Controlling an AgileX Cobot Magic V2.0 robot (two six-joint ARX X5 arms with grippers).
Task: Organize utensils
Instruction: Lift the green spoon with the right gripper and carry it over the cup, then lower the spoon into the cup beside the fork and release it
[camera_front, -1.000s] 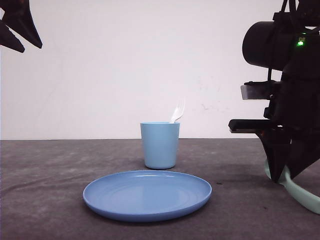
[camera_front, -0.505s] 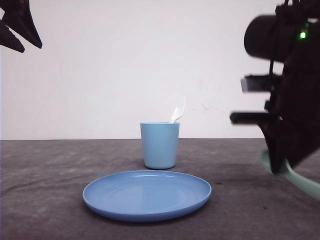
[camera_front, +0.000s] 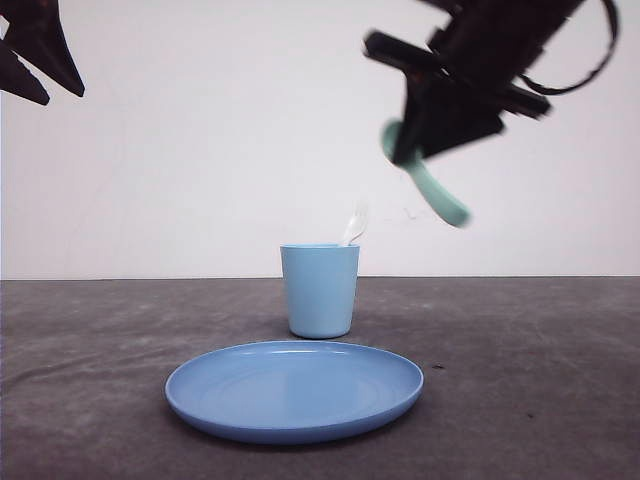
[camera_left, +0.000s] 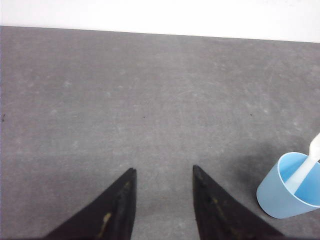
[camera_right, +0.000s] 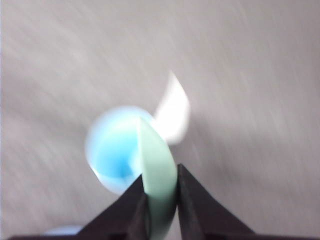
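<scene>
High in the air, above and right of the light blue cup (camera_front: 320, 290), my right gripper (camera_front: 415, 150) is shut on the mint-green spoon (camera_front: 430, 185), whose handle slants down to the right. In the right wrist view the spoon (camera_right: 159, 175) sits pinched between the fingers, with the blurred cup (camera_right: 115, 150) and white fork (camera_right: 174, 112) below it. The fork (camera_front: 355, 222) stands in the cup, its head sticking out over the rim. My left gripper (camera_front: 40, 70) hangs open at the far upper left; its wrist view shows bare table between the gripper (camera_left: 164, 172) tips and the cup (camera_left: 292, 185) off to one side.
A round blue plate (camera_front: 295, 388) lies on the dark grey table (camera_front: 100, 380) in front of the cup. A white wall stands behind the table.
My right gripper has risen from table height at the far right and swung left, carrying the spoon up to a spot above and right of the cup. The left arm has not moved.
</scene>
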